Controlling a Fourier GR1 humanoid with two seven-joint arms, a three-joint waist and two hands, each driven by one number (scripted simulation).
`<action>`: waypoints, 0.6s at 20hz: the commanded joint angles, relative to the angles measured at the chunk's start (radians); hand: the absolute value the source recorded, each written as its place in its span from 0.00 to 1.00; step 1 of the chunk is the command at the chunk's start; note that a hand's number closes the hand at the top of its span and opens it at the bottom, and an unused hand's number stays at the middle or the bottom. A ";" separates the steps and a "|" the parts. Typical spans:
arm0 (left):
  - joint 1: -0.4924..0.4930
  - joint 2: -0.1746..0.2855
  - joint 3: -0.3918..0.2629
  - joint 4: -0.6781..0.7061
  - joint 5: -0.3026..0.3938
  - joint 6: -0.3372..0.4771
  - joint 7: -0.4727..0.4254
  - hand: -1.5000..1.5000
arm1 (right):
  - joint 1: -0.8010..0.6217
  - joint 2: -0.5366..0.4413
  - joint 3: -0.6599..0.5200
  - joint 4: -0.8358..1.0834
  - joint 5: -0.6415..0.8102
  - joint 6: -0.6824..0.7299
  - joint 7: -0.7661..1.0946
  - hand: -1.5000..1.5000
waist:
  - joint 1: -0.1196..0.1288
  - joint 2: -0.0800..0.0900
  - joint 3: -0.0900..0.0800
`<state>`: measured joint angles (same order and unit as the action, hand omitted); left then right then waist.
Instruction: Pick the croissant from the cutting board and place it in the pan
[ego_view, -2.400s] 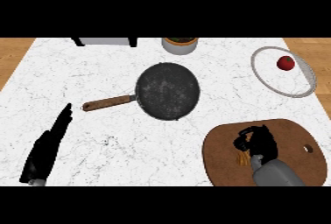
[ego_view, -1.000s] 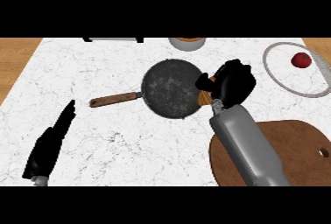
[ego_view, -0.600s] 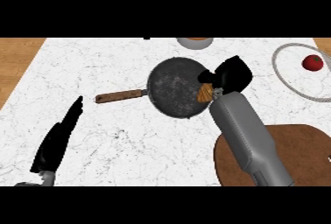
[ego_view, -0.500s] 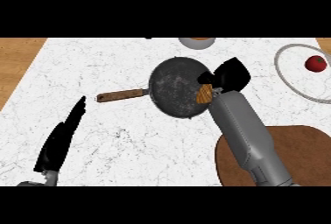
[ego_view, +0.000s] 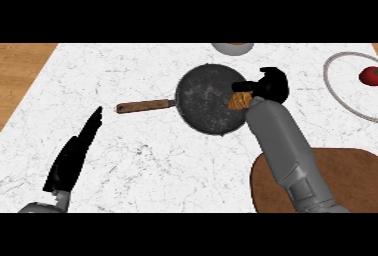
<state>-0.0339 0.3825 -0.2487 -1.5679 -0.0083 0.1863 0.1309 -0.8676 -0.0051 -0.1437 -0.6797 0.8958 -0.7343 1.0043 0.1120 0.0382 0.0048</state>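
Opening round the croissant, the right hand hangs over the 3 o'clock rim of the pan, with its dark fingers and thumb letting go of the pastry. Only the croissant's golden-brown lower end shows beneath the hand, lying over the inner right edge of the dark pan. Whether it touches the pan's floor cannot be told from this view.

The grey right forearm runs up from about 5 o'clock in the view and crosses the pan's lower right side. The pan sits slightly above the middle of the white marble counter, and its brown handle points toward 9 o'clock.

The round wooden cutting board lies at 5 o'clock, well apart from the pan and partly hidden by the forearm. The part of the board that shows has nothing on it.

At 3 o'clock a pale plate is cut by the view's edge and carries a red fruit. A small bowl peeks in at 12 o'clock, just above the pan.

The left hand rests at 8 o'clock with its fingers straight, pointing toward 1 o'clock, and it holds nothing.
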 joint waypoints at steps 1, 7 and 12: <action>-0.002 -0.008 -0.004 0.005 -0.014 0.009 -0.006 0.50 | -0.017 0.005 -0.033 0.036 -0.053 -0.262 -0.038 0.00 | 0.005 0.000 0.000; 0.032 0.018 0.009 -0.005 -0.003 -0.015 -0.015 0.50 | -0.039 0.005 -0.062 0.080 0.044 -0.540 -0.092 0.00 | -0.016 -0.011 -0.003; 0.014 -0.004 0.026 0.013 0.005 0.003 0.017 0.50 | -0.008 0.005 -0.093 0.125 0.080 -0.750 -0.042 0.00 | -0.044 -0.025 -0.005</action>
<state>-0.0178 0.3828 -0.2271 -1.5468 -0.0072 0.1862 0.1220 -0.8951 -0.0055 -0.2264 -0.5906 0.9510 -1.2293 0.9004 0.0768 0.0223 0.0004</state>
